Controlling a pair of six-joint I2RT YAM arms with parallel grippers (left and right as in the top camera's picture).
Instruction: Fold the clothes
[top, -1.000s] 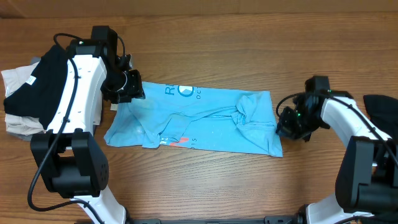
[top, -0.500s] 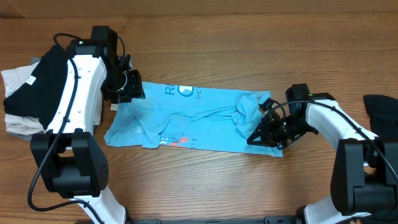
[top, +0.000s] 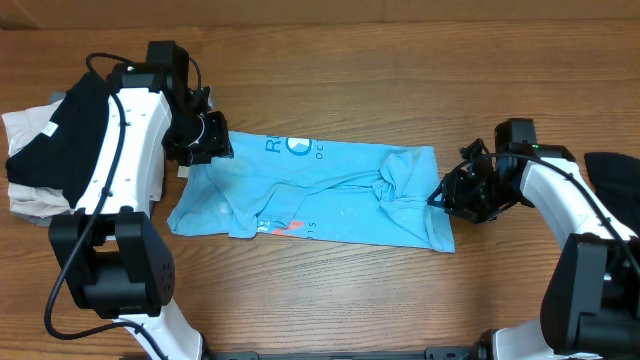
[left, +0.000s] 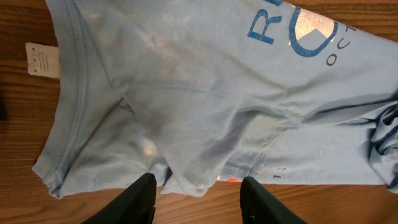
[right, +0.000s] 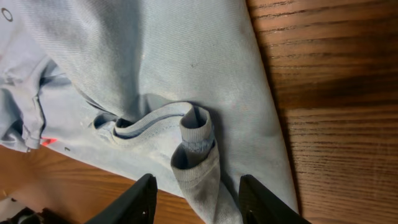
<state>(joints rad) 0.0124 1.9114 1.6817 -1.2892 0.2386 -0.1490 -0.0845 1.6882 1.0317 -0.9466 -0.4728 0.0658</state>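
Your right end effector (top: 445, 195) has pulled back to the right edge of the sky-blue cotton T-shirt with printed lettering (top: 320, 190) after dipping in over it half a second ago. The fabric lies just as it did, so I would count that pass as a miss, not a fold. Its fingers stand wide apart, with the ribbed, curled-up sleeve cuff (right: 198, 134) lying between them but not pinched. Your left end effector (left: 196, 186) has not moved: it is wide too, holding nothing, and hovers over the shirt's left end. The shirt lies lengthwise across the middle of the wooden bench (top: 400, 60), rumpled at its right end. The stacked black and pale garments (top: 30, 165) sit at the far left. The shirt looks folded only into a long strip so far — you likely need a fresh grasp on that cuff.
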